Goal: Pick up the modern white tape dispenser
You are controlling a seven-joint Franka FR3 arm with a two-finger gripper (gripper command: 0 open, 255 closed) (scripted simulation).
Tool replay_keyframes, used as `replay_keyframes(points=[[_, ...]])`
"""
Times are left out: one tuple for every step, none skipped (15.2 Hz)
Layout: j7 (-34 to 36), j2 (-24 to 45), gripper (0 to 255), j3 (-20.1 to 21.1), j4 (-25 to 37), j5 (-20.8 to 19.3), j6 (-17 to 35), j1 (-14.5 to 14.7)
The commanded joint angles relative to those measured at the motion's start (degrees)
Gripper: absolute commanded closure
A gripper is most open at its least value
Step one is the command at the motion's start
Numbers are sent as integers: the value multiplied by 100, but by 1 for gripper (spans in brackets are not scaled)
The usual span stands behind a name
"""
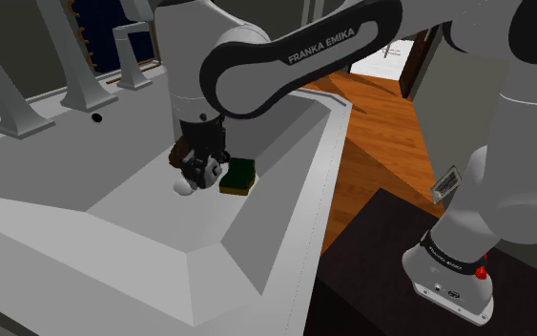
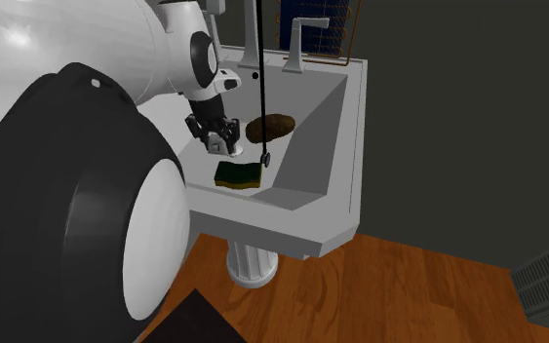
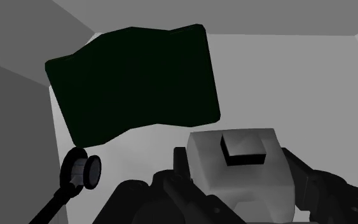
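The dispenser [image 3: 217, 167] is a pale, blocky thing with a dark square recess in its upper face. It sits low in the sink [image 1: 285, 143], near the basin's floor, and I cannot tell whether it rests on that floor or is just off it. The gripper [image 3: 240, 170] has it between its two black fingers [image 3: 179, 167], one pressed to each side, so the jaws are closed on the dispenser at about its width. In the shoulder view a bit of white shows just under the fingertips.

Just beside the dispenser lies a sponge [image 1: 239, 176], dark green on top with a yellow layer beneath, flat on the basin floor. A brown lump [image 2: 270, 127] lies past the gripper, near the basin's back wall and apart from the sponge. A thin black rod [image 2: 263, 78] hangs down into the sink and ends in a small round knob [image 3: 85, 170] close to the sponge's edge.

Grey taps [image 1: 87, 88] stand along the sink's rear ledge. The sink stands on a white pedestal [image 2: 251, 263] over a wooden floor [image 2: 399, 292]. The arm's dark stand [image 1: 381, 277] is at the shoulder view's lower right.
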Motion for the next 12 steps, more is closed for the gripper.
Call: replay_keyframes(points=[[-26,-45,255,9,94,28,-133,-3],[-38,-65,255,13,147,41,-202,-4],[-50,-83,255,17,200,53,-272,-4],[-61,-100,255,20,256,64,-342,-4],[-72,-115,255,24,313,75,-413,-4],[-83,-130,255,27,371,85,-484,-3],[-93,-143,255,30,431,94,-555,-2],[-103,-155,255,34,493,103,-627,-1],[-112,-166,255,36,556,110,-700,0],[-122,-175,255,39,621,118,-773,2],[-123,-177,255,40,630,119,-784,3],[-123,-177,255,40,631,119,-784,3]])
